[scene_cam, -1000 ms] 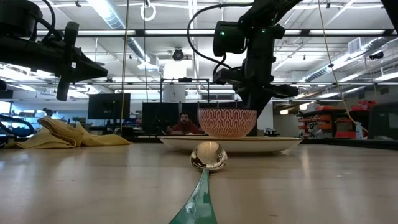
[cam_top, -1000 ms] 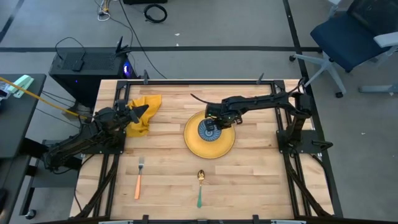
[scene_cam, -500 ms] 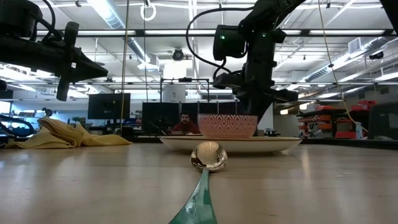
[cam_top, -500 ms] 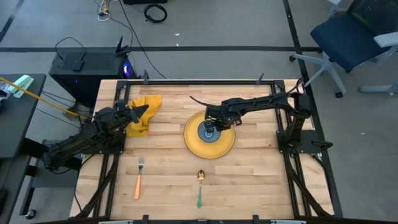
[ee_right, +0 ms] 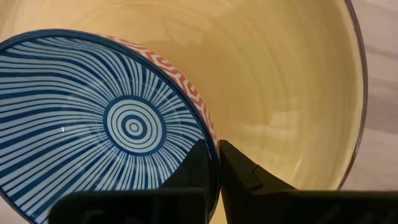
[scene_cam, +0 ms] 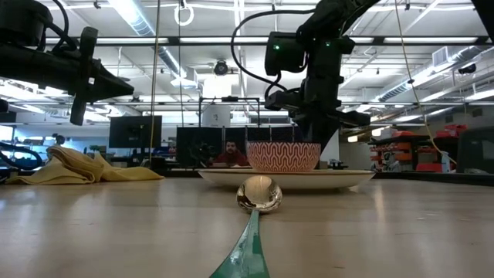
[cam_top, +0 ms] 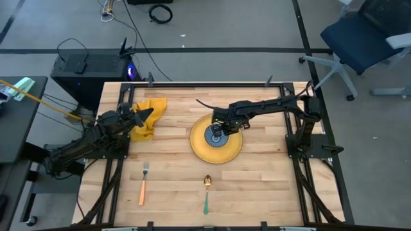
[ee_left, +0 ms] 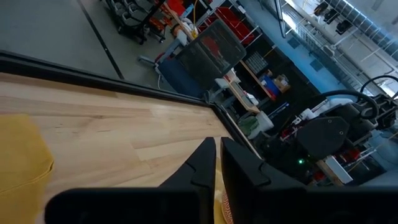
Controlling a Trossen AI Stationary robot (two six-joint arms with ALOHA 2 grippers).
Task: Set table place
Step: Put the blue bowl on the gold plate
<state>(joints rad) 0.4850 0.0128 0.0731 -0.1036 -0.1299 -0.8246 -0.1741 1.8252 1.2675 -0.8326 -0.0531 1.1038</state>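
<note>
pinching the patterned bowl's [cam_top: 214, 134] rim, my right gripper [ee_right: 214, 163] has its fingers clamped on it over the yellow plate [cam_top: 232, 151] mid-table [cam_top: 270, 173]. my left gripper [cam_top: 142, 115] hovers with fingers together beside the yellow napkin [cam_top: 149, 109] near the far left corner. fork [cam_top: 143, 183] and spoon [cam_top: 207, 192] lie by the near edge, bare wood around them.

Two dark jointed arms, black cables, tapered black fingers [ee_right: 198, 163]
</note>
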